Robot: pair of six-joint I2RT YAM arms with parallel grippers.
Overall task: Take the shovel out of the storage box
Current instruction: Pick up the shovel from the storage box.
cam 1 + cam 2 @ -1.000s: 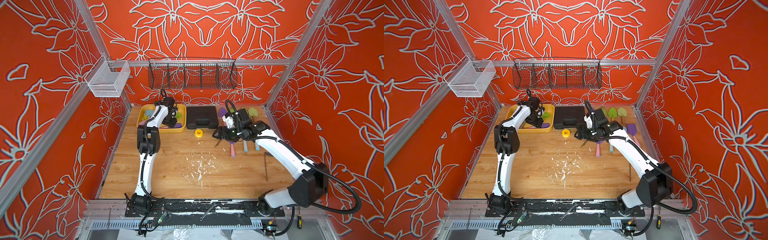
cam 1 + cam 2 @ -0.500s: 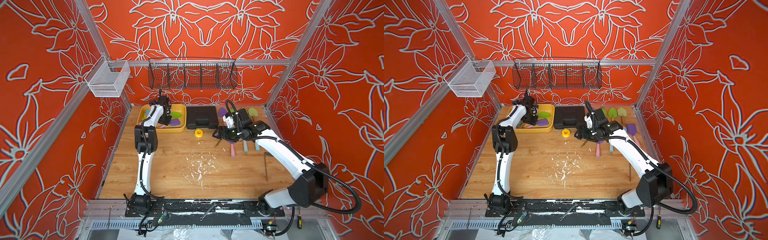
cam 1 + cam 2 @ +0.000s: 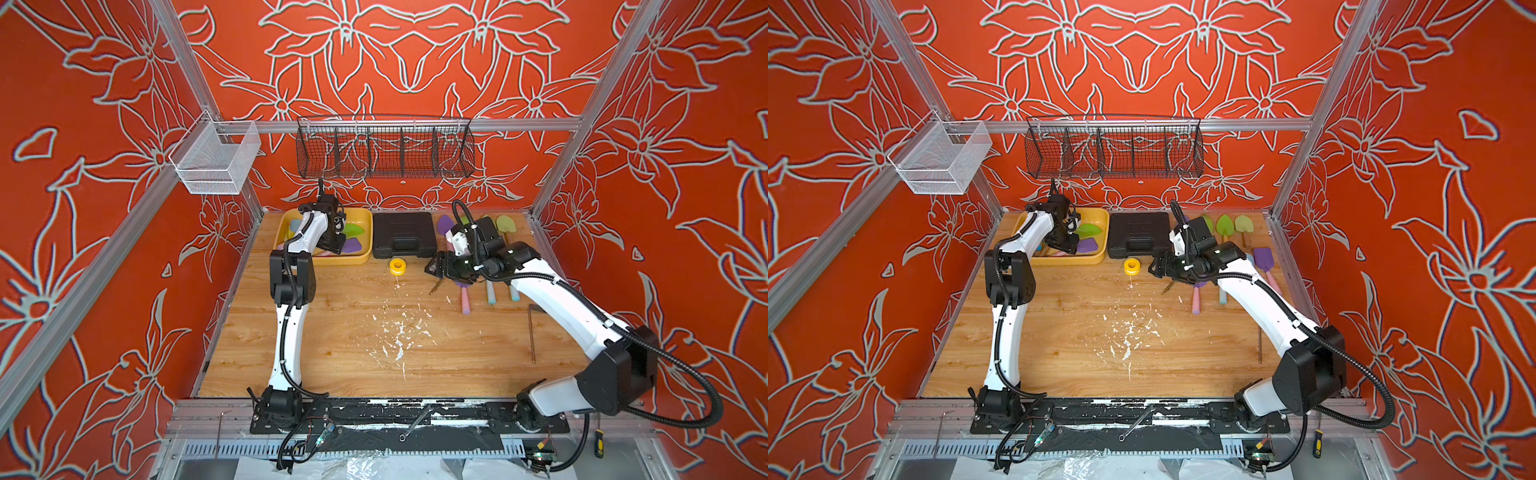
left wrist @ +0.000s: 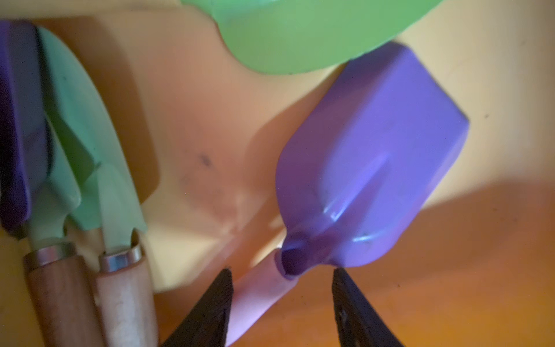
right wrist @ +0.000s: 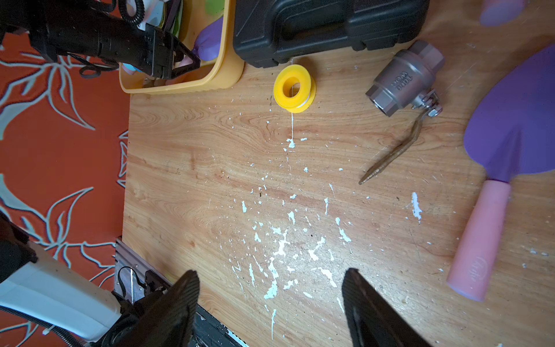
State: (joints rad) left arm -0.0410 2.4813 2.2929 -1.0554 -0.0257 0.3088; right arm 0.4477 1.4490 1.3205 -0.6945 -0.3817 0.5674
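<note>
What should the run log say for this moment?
left jaws: open astride handle of purple shovel, inside storage box | right jaws: open, empty, above table | stage: pre-grasp

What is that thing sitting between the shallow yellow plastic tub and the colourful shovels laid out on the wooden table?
A closed black ribbed plastic tool case, close beside the yellow tub; both top views show it.

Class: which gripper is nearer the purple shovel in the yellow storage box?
Left. The left gripper straddles the pink handle of the purple shovel inside the storage box; the right gripper hovers over the table in front of the black case and to its right.
</note>
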